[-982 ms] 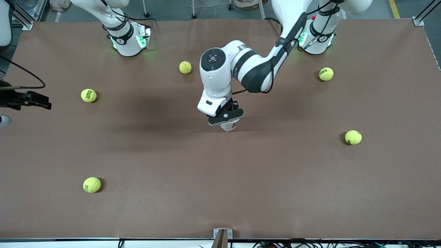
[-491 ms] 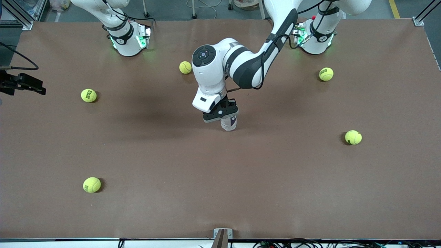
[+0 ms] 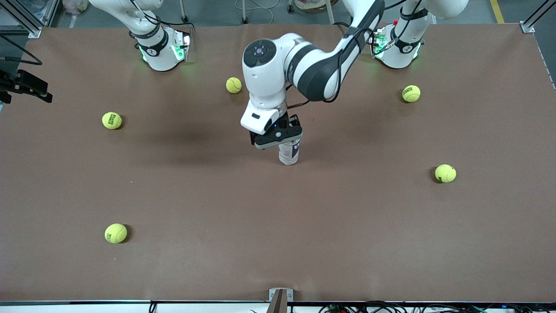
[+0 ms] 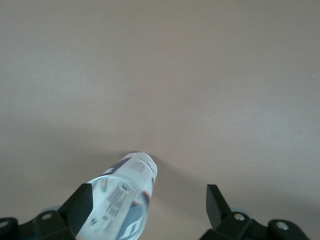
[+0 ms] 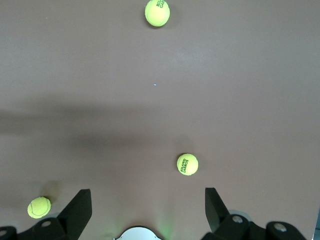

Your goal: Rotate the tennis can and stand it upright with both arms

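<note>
The tennis can (image 3: 289, 154), clear with a white and navy label, stands upright on the brown table near its middle. Its top is hidden under my left gripper (image 3: 278, 135). In the left wrist view the can (image 4: 120, 200) lies between the open fingers, close against one finger (image 4: 80, 206) and well apart from the other. My left gripper (image 4: 148, 191) is open, not closed on the can. My right gripper (image 3: 37, 89) hangs at the right arm's end of the table, open and empty (image 5: 147, 192).
Several yellow-green tennis balls lie scattered on the table: one near the bases (image 3: 233, 85), one at the right arm's end (image 3: 112, 120), one near the front (image 3: 116, 233), two at the left arm's end (image 3: 411, 93), (image 3: 445, 173). The right wrist view shows balls (image 5: 187, 164), (image 5: 157, 12).
My left gripper has risen up the can, so more of the can shows below it. My right gripper has drawn back toward the bases' side of the table.
</note>
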Controlling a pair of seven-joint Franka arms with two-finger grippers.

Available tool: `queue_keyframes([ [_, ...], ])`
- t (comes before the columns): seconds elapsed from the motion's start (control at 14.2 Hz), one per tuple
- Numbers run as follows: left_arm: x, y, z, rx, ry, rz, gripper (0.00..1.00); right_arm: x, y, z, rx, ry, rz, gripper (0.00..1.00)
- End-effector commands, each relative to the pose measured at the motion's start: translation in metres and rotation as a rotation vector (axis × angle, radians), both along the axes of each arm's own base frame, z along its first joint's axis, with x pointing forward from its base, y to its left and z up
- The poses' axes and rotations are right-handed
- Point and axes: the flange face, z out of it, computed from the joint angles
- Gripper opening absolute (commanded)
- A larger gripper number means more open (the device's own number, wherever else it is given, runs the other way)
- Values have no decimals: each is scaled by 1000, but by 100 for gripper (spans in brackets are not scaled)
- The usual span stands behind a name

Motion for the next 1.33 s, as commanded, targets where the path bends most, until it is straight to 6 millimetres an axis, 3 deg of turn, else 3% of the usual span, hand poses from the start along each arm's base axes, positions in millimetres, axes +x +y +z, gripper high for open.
queue_keyframes([
  [0.0, 18, 53, 80, -45, -45, 24, 100, -11, 4, 2, 5, -3, 19, 100],
  [0.35, 67, 178, 142, -44, 31, -52, 100, -19, 4, 3, 7, -22, 20, 100],
  [0.63, 95, 308, 181, -18, 67, -95, 100, -18, 9, 8, 34, -47, 25, 100],
  [0.98, 68, 436, 214, -4, 88, -210, 100, -19, 13, 8, 40, -45, 30, 100],
  [1.12, 55, 478, 222, 1, 89, -250, 100, -20, 12, 7, 52, -35, 27, 100],
  [1.26, 47, 505, 223, 4, 101, -258, 100, -20, 11, 6, 53, -33, 23, 100],
])
